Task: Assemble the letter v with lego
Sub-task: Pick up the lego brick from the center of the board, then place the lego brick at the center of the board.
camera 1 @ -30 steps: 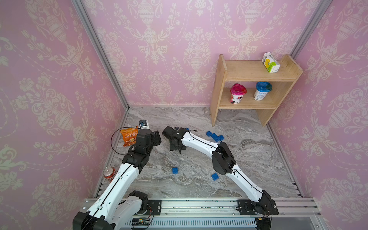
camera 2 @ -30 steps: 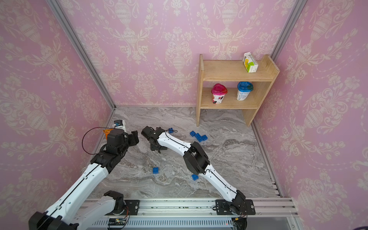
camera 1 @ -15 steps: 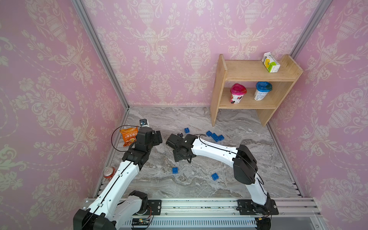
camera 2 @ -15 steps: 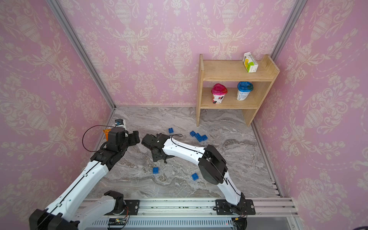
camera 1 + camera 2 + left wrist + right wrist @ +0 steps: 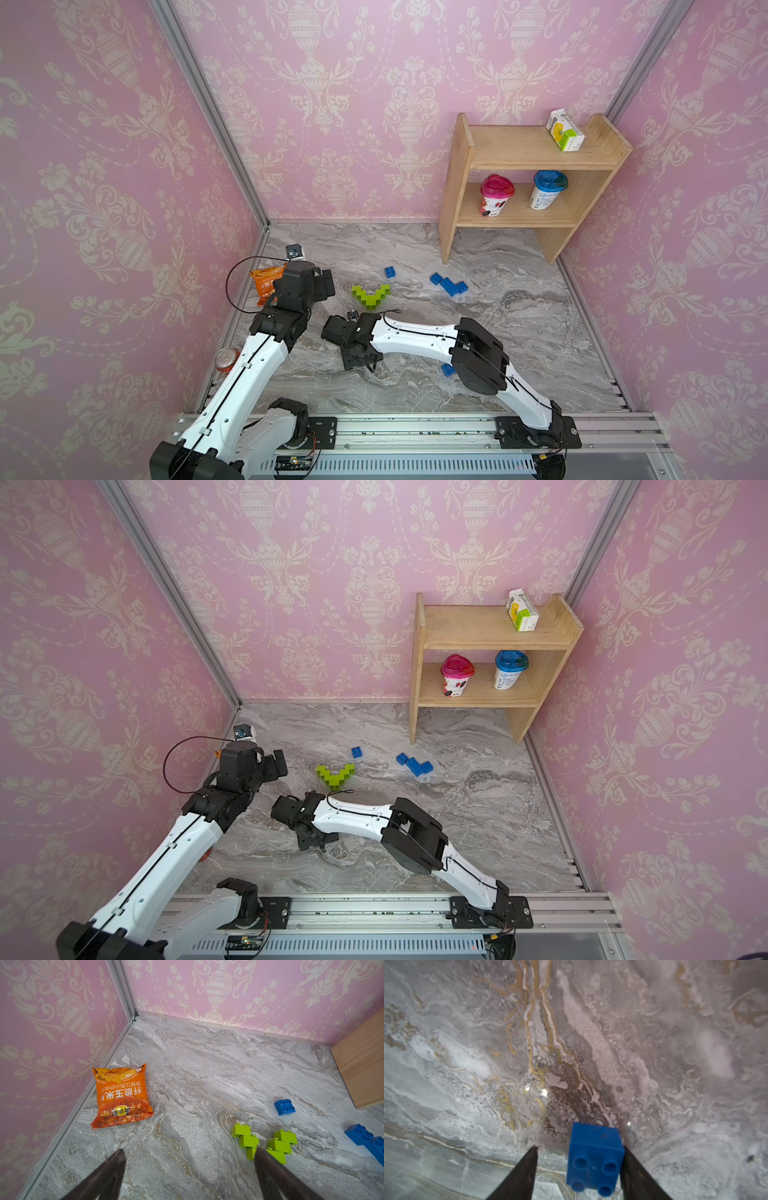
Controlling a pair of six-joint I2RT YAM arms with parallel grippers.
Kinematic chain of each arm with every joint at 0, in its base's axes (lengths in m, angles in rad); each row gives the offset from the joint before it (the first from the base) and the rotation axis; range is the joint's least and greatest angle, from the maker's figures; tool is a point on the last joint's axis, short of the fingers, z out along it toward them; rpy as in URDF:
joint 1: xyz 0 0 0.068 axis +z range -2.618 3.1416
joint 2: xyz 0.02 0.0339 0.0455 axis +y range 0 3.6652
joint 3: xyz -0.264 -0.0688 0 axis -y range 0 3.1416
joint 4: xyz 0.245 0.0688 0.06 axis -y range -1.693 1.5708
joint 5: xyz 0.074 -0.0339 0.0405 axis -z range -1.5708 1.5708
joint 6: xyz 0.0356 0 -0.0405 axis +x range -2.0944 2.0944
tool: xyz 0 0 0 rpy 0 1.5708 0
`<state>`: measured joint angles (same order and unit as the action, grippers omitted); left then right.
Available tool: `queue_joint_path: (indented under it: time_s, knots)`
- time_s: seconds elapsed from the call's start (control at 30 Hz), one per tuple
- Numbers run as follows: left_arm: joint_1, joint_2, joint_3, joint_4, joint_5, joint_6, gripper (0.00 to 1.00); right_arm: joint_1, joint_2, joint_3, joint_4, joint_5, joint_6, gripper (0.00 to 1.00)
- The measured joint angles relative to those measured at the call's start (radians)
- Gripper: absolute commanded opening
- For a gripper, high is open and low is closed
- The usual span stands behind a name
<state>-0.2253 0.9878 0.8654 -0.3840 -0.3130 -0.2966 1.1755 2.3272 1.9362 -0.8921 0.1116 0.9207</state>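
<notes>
A lime green lego V (image 5: 371,296) (image 5: 335,774) (image 5: 276,1145) lies on the marble floor, free of both grippers. My left gripper (image 5: 328,284) (image 5: 189,1149) hovers just left of it, open and empty. My right gripper (image 5: 360,362) (image 5: 316,840) (image 5: 579,1147) points down nearer the front. Its open jaws straddle a blue lego brick (image 5: 595,1157), which touches one finger with a gap to the other. A single blue brick (image 5: 390,272) lies behind the V, and a blue cluster (image 5: 449,285) to its right. Another blue brick (image 5: 447,369) sits by the right arm's elbow.
An orange snack bag (image 5: 266,282) (image 5: 121,1097) lies by the left wall, a red can (image 5: 226,359) farther forward. A wooden shelf (image 5: 528,158) with two cups and a carton stands at the back right. Pink walls close in three sides.
The right gripper has left the green V, come forward over the blue brick, its jaws narrowing. The left gripper has opened wide. The V now shows uncovered.
</notes>
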Motion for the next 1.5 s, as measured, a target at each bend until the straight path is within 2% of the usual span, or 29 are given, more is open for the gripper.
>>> queue_joint_path:
  time_s: [0.17,0.27,0.37,0.5,0.67,0.77,0.93,1.17,1.2,1.27,1.33,1.43,1.5]
  knots:
    - [0.0,-0.006,0.0,0.001,0.0,0.0,0.95,-0.02,-0.011,-0.032,0.009,0.008,0.023,0.35]
    - [0.0,-0.006,-0.002,0.001,0.0,0.0,0.94,-0.035,-0.073,-0.129,0.022,0.022,0.028,0.22]
    - [0.0,-0.006,-0.004,0.001,0.0,-0.001,0.94,-0.073,-0.17,-0.253,0.022,0.034,0.018,0.22]
    - [0.0,-0.001,-0.012,0.022,0.004,-0.007,0.93,-0.193,-0.287,-0.357,0.027,0.042,-0.019,0.22]
    - [0.0,0.037,-0.051,0.054,0.031,-0.035,0.92,-0.342,-0.312,-0.379,0.06,0.044,-0.082,0.23]
    - [0.0,0.068,-0.063,0.057,0.047,-0.054,0.91,-0.383,-0.291,-0.377,0.078,0.041,-0.115,0.24]
    - [0.0,0.082,-0.065,0.077,0.061,-0.071,0.91,-0.404,-0.232,-0.369,0.096,0.031,-0.142,0.34]
    - [0.0,0.084,-0.065,0.084,0.069,-0.08,0.91,-0.415,-0.218,-0.367,0.1,0.015,-0.177,0.74]
    - [0.0,0.087,-0.065,0.084,0.071,-0.08,0.91,-0.417,-0.22,-0.367,0.098,0.016,-0.178,0.78]
    - [0.0,0.094,-0.065,0.082,0.072,-0.08,0.91,-0.431,-0.239,-0.379,0.098,0.022,-0.199,0.8]
    - [0.0,0.097,-0.065,0.082,0.072,-0.08,0.91,-0.462,-0.291,-0.414,0.095,0.034,-0.221,0.74]
    - [0.0,0.097,-0.065,0.083,0.072,-0.083,0.9,-0.544,-0.381,-0.439,0.092,0.054,-0.273,0.51]
    - [0.0,0.1,-0.065,0.085,0.073,-0.088,0.9,-0.611,-0.421,-0.439,0.116,0.073,-0.305,0.41]
